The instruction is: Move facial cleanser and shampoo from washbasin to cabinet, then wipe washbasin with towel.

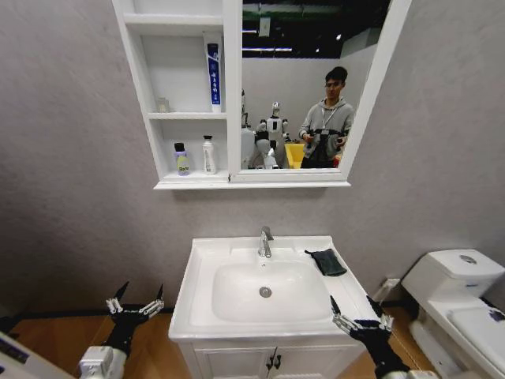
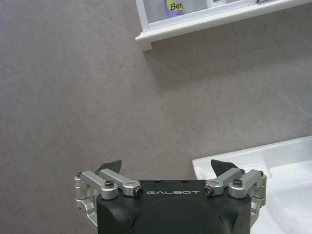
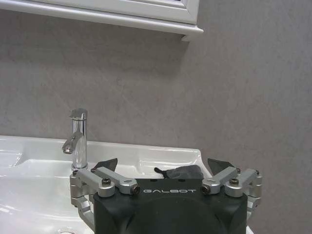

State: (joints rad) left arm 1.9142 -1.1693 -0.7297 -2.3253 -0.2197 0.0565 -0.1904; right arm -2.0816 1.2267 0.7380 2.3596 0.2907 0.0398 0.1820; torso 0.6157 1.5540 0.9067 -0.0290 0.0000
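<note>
The grey wall (image 1: 79, 158) spans everything ahead of me, bare between the cabinet's underside and the washbasin's back edge, so there is open room above the tap. The cabinet (image 1: 189, 183) hangs on that wall straight above the washbasin, shelves to my left of its mirror panel (image 1: 308, 87). The washbasin (image 1: 205, 260) sits centred below, its white rim running clear along the front and my left side; beyond that left edge there is only wall and wooden floor (image 1: 47, 335). A toilet (image 1: 454, 276) stands off the washbasin's right side, with a gap between them.

On the cabinet's lowest shelf, above the washbasin's left half, stand a white bottle (image 1: 209, 155) and, just beside it, a smaller bottle with a yellow label (image 1: 182, 160). A tall white-and-blue tube (image 1: 213, 73) stands on the shelf above. The chrome tap (image 1: 266, 242) rises at the middle of the washbasin's back rim. The towel (image 1: 327, 261) lies folded on the rim's back right corner, right of the tap.

My left gripper (image 1: 136, 304) hangs off the washbasin's left edge, jaws spread, holding nothing. My right gripper (image 1: 359, 313) hovers at its front right corner, jaws spread likewise.
</note>
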